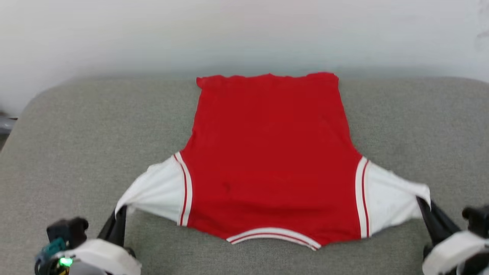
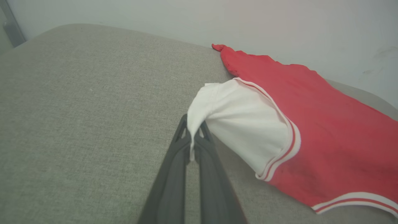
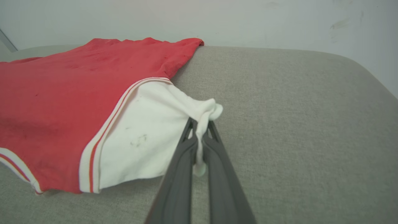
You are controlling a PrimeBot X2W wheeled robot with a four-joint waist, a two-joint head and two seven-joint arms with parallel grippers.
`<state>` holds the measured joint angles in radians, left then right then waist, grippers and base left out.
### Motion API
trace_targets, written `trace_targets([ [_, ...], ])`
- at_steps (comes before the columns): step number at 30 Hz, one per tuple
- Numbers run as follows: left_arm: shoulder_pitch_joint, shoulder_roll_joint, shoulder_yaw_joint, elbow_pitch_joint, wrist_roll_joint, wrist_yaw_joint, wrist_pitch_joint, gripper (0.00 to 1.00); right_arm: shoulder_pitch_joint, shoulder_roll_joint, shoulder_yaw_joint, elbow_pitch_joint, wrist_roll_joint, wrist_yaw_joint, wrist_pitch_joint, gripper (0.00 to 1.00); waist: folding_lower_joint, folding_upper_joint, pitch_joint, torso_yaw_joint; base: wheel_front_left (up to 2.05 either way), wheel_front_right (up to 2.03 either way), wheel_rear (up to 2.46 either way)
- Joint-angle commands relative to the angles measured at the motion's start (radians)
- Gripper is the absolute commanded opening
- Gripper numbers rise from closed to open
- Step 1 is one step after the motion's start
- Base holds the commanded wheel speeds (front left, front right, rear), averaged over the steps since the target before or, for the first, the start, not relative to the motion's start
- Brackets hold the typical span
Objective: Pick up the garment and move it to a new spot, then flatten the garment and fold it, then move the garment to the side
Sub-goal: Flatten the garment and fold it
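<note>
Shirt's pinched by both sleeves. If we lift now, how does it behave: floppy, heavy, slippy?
Likely floppy: the shirt bunches into tufts where the left gripper and right gripper pinch its sleeves, so the body would probably sag between them. Probably light: thin cloth lying flat on the grey cushion. Might slip: only small sleeve tips are pinched.

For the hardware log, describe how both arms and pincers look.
The left pincer and right pincer each have two long, slim, dark grey fingers with triangular cut-outs near the tips. The left wrist and right wrist wear white rounded shells topped in black. The left also shows a teal part and a green light.
</note>
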<state>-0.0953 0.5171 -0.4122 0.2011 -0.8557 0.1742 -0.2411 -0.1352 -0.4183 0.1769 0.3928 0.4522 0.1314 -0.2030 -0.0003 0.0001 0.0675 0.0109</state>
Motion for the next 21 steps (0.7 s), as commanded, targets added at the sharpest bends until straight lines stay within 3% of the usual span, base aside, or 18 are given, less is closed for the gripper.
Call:
trace_targets([
  [1,0.043,0.003,0.0,-0.006,-0.012,0.01,0.0,0.0,0.06,0.005,-0.024,-0.018,-0.009,-0.001,0.015,0.0,0.0003,-0.0001,-0.022,0.006,0.0,0.0,0.0],
  [10,0.184,0.003,-0.012,-0.006,-0.035,0.04,0.002,0.0,0.283,0.032,-0.095,-0.026,-0.038,-0.002,0.07,0.0,0.0003,-0.0001,-0.06,0.023,0.0,0.0,0.0],
  [20,0.232,0.0,-0.025,-0.015,-0.027,0.048,-0.001,0.0,0.35,0.052,-0.121,-0.023,-0.034,-0.002,0.097,0.0,0.0003,-0.0001,-0.067,0.034,0.0,0.0,0.0],
  [21,0.225,-0.001,-0.03,-0.02,-0.023,0.046,-0.001,0.0,0.342,0.054,-0.116,-0.028,-0.033,-0.002,0.102,0.07,0.0003,-0.0001,-0.067,0.035,0.0,0.0,0.0],
])
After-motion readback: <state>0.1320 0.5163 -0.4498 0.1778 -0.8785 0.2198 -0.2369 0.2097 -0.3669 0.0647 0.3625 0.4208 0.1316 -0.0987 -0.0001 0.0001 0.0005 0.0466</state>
